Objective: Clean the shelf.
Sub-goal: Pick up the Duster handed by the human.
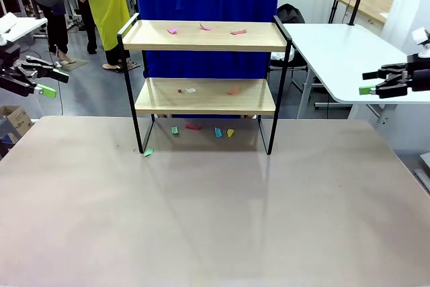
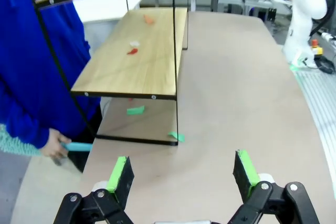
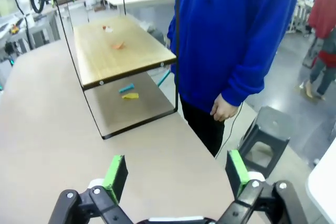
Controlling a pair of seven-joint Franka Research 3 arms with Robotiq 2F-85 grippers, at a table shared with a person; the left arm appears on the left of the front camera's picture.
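Note:
The shelf (image 1: 205, 96) stands at the far middle of the table, two wooden boards in a black frame. Pink scraps (image 1: 205, 27) lie on its top board, and red, white and orange scraps (image 1: 191, 90) lie on the lower board. More coloured scraps (image 1: 218, 132) lie on the table beneath it. My left gripper (image 1: 54, 82) hovers open off the table's left side, empty. My right gripper (image 1: 368, 82) hovers open off the right side, empty. The left wrist view shows my left gripper (image 2: 181, 171), the shelf (image 2: 136, 56) and a green scrap (image 2: 176, 136). The right wrist view shows my right gripper (image 3: 176, 170) and the shelf (image 3: 115, 48).
A person in blue (image 3: 236, 35) stands behind the shelf, one hand (image 2: 52, 145) holding a teal object (image 2: 79, 146). A black stool (image 3: 268, 129) stands beside them. A white table (image 1: 336, 52) lies at the right rear. The near tabletop (image 1: 215, 220) is bare.

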